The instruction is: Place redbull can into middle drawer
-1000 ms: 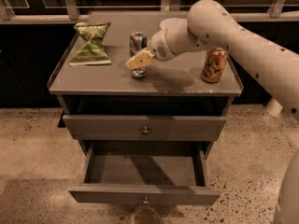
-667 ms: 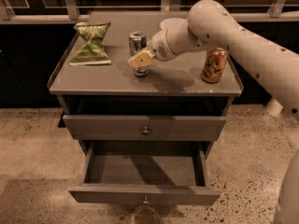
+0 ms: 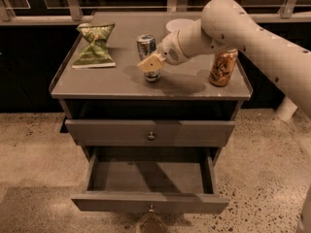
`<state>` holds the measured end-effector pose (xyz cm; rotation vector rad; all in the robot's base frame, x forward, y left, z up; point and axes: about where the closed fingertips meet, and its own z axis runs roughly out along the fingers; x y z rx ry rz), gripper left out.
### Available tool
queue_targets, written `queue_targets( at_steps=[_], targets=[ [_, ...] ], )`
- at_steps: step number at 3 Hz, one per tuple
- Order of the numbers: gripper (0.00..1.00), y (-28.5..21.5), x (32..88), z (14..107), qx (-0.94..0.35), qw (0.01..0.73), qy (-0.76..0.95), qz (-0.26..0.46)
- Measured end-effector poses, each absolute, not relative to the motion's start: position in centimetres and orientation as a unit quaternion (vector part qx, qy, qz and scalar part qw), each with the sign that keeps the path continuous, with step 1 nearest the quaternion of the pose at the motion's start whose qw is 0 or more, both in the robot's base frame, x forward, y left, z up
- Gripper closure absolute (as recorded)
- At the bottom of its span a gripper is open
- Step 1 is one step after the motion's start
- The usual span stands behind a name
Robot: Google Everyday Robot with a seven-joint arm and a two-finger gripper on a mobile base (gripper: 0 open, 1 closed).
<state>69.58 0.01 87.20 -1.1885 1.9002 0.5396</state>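
Grey surface [image 3: 109, 80]: a green chip bag [image 3: 93, 45] is seen at the left, then the redbull can [image 3: 146, 43] stood upright, touched by the gripper [image 3: 151, 62]; it is clamped. Below, the middle drawer [image 3: 146, 201] is pulled open; the can is not yet put in.

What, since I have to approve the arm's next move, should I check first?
1. Gripper is at the redbull can: ok.
2. Can is held: ok.
3. Can stands upright on the cabinet top: ok.
4. Middle drawer is pulled open: ok.
5. Upper drawer is shut and does not overhang the open one: ok.
6. Gold can stands well apart from the redbull can: ok.
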Motion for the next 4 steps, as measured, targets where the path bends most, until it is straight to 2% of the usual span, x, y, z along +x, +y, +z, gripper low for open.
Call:
queue_targets(
  at_steps=[2, 4],
  targets=[
    [1.00, -2.3, 62.2, 90.2, -0.434, 0.466, 0.735, 0.235],
    [1.00, -0.4, 54.1, 87.1, -0.346, 0.530, 0.727, 0.268]
  ],
)
